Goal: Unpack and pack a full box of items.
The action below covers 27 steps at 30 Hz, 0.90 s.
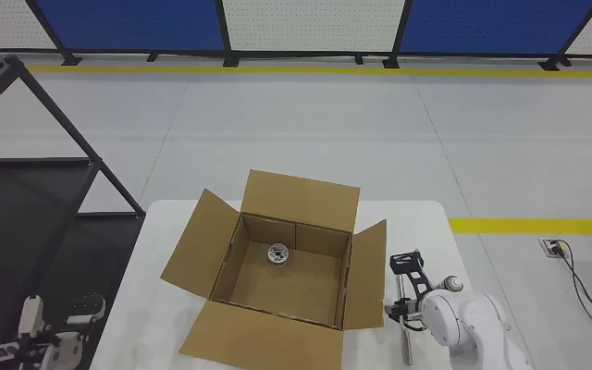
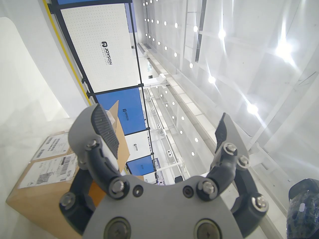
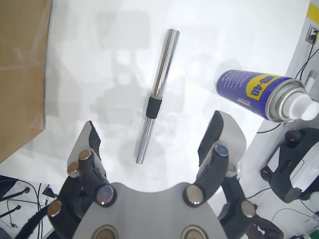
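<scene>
- Right gripper (image 3: 153, 123) hangs over the table (image 3: 211, 26), its fingers spread wide and gripping nothing. One metal rod (image 3: 159, 88) lies on the table beneath it.
- Left gripper (image 2: 160, 113) is just as wide open and also empty. It is aimed up toward the hall ceiling, beside the labelled outer wall of the box.
- Counted: one cardboard box (image 1: 277, 338), one round metal part (image 1: 277, 252), one rod, one spray can (image 3: 249, 88), two grippers.
- The box sits mid-table with all four flaps folded outward. The round metal part is the one thing in it, on the floor close to the far wall.
- The rod lies flat on the table to the right of the box, apart from the right flap. Its long axis runs near-to-far, roughly parallel to that side of the box. A black band wraps it about halfway along.
- The blue and yellow spray can stands right of the rod, apart from it, near the table edge. Its white nozzle points up.
</scene>
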{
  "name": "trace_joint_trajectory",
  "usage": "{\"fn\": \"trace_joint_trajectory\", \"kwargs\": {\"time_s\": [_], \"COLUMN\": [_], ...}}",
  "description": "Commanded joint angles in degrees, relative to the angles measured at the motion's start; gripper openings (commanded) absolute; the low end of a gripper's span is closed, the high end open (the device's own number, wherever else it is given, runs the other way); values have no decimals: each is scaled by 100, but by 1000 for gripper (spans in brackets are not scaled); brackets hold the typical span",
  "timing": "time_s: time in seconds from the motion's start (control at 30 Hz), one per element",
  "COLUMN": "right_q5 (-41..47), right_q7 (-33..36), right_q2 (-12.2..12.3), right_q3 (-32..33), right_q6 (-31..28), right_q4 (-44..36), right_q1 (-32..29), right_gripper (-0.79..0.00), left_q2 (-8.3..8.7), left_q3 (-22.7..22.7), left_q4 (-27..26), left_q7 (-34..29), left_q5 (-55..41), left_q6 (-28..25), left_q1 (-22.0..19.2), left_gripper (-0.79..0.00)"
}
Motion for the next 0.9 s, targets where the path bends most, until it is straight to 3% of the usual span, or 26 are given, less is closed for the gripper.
{"fn": "trace_joint_trajectory", "kwargs": {"time_s": [0.0, 0.03, 0.13, 0.4, 0.87], "right_q5": [-1, 15, 70, 301, 617], "right_q7": [94, 120, 111, -25, -271], "right_q2": [-13, -19, -33, -53, -88], "right_q3": [-51, -68, -86, -46, -94], "right_q6": [55, 70, 108, 152, 99], "right_q4": [148, 222, 396, 807, 1568], "right_q1": [99, 143, 230, 330, 607], "right_gripper": [-286, -385, -443, -471, -453], "left_q2": [0, 0, 0, 0, 0], "left_q3": [0, 0, 0, 0, 0], "left_q4": [0, 0, 0, 0, 0], "left_q7": [0, 0, 0, 0, 0], "left_q5": [0, 0, 0, 0, 0], "left_q6": [0, 0, 0, 0, 0], "left_q1": [0, 0, 0, 0, 0], "left_gripper": [0, 0, 0, 0, 0]}}
